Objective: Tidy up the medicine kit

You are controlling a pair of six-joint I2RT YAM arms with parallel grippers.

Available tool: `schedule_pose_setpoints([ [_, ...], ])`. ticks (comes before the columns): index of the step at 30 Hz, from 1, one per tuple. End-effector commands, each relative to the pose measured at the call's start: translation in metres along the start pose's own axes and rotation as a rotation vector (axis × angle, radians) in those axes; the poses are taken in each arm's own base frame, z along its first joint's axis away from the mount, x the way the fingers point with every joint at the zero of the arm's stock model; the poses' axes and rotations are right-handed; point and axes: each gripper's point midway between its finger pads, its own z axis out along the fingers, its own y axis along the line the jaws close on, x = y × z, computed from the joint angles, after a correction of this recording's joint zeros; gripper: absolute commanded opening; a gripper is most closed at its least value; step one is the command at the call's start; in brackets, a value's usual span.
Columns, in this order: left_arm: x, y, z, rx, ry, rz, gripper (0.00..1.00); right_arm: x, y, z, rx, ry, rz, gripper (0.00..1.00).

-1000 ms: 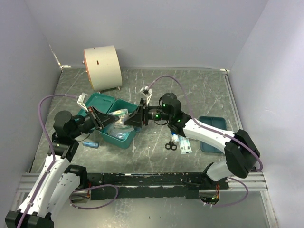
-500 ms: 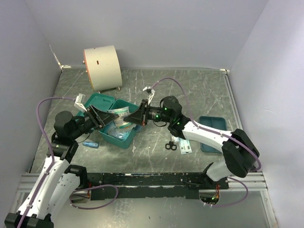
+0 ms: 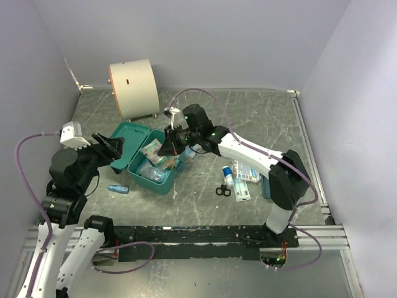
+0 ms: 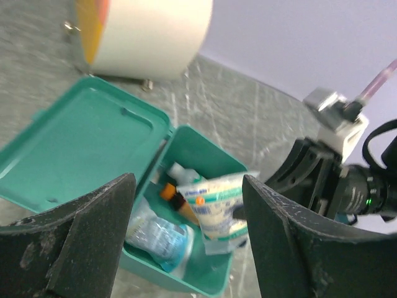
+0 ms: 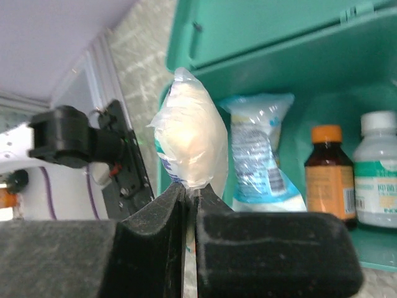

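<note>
The medicine kit [image 3: 152, 176] is a teal box standing open left of centre, its lid [image 3: 128, 137] laid back. My right gripper [image 3: 167, 148] is shut on the edge of a clear plastic packet [image 5: 188, 133] with white contents, holding it above the box. Inside the kit [image 5: 291, 81] are a brown bottle [image 5: 325, 171], a white bottle [image 5: 377, 167] and a blue-printed pouch [image 5: 260, 155]. My left gripper [image 3: 107, 144] stands open to the left of the lid, holding nothing. In the left wrist view its fingers [image 4: 80, 242] frame the kit [image 4: 211, 273] and the packet [image 4: 214, 208].
A cream drum [image 3: 133, 87] lies on its side at the back left. On the table right of the kit are black scissors [image 3: 223, 190] and several small boxes [image 3: 245, 174]. A blue tube [image 3: 118, 189] lies in front of the kit.
The left gripper opened, let go of the packet and drew back to the left. The right gripper shut on the packet and held it over the open kit.
</note>
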Motion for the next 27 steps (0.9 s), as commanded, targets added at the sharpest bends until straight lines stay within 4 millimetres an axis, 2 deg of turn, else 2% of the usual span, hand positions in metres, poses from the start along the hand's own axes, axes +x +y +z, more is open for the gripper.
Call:
schedule_pose_setpoints([
  [1, -0.031, 0.02, -0.006, -0.123, -0.137, 0.062, 0.8, 0.04, -0.015, 0.0, 0.069, 0.211, -0.017, 0.05],
  [5, -0.041, 0.016, 0.0, -0.119, -0.171, 0.068, 0.79, 0.052, -0.027, 0.018, 0.134, 0.307, -0.044, 0.06],
  [10, -0.042, 0.019, 0.015, -0.139, -0.157, 0.1, 0.79, 0.059, -0.038, 0.039, 0.145, 0.359, -0.016, 0.06],
  [17, -0.041, 0.025, 0.021, -0.173, -0.149, 0.132, 0.78, 0.085, -0.023, 0.063, 0.046, 0.459, 0.067, 0.07],
  [22, -0.043, 0.026, 0.02, -0.171, -0.158, 0.156, 0.78, 0.104, -0.032, 0.069, 0.092, 0.541, 0.084, 0.08],
  [23, -0.044, 0.026, 0.021, -0.174, -0.158, 0.158, 0.78, 0.103, -0.032, 0.07, 0.09, 0.539, 0.085, 0.1],
  [27, -0.044, 0.025, 0.023, -0.169, -0.154, 0.166, 0.78, 0.101, -0.046, 0.075, 0.158, 0.525, 0.073, 0.31],
])
